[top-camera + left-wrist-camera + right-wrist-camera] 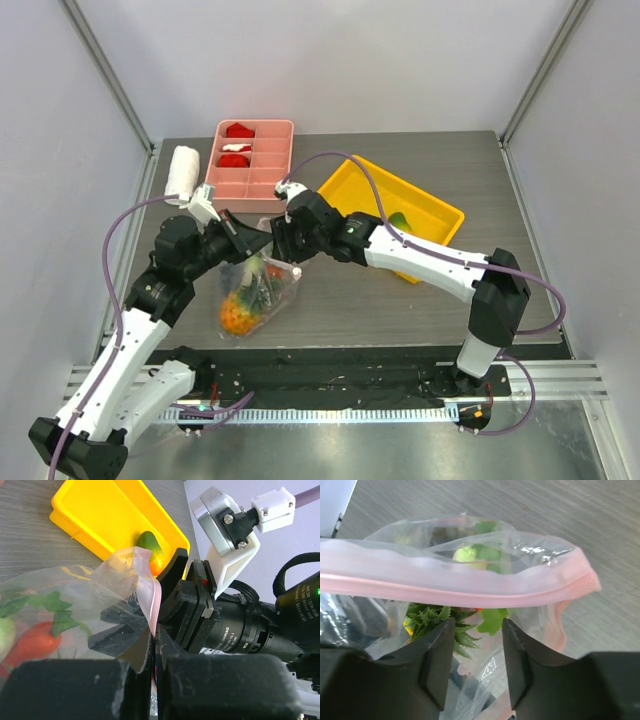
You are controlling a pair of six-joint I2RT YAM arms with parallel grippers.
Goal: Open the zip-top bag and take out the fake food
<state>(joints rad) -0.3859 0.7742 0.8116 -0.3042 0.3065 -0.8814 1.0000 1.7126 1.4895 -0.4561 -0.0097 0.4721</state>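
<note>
We see our left pincer [154,647] clenched on the pink strip [445,587] of the clear floppy zip-top bag [535,555]; our right pincer [477,647] stands parted at its mouth.

You've got the clear zip-top bag [262,290] slumped on the desk [400,310], pink zip strip [455,587] raised and parted; carrot [32,642] and pineapple [237,316] inside, mango [149,547] out in the yellow bin [100,510].

Left gripper [154,642] pinched, right gripper [478,626] (facing it) parted.
</note>
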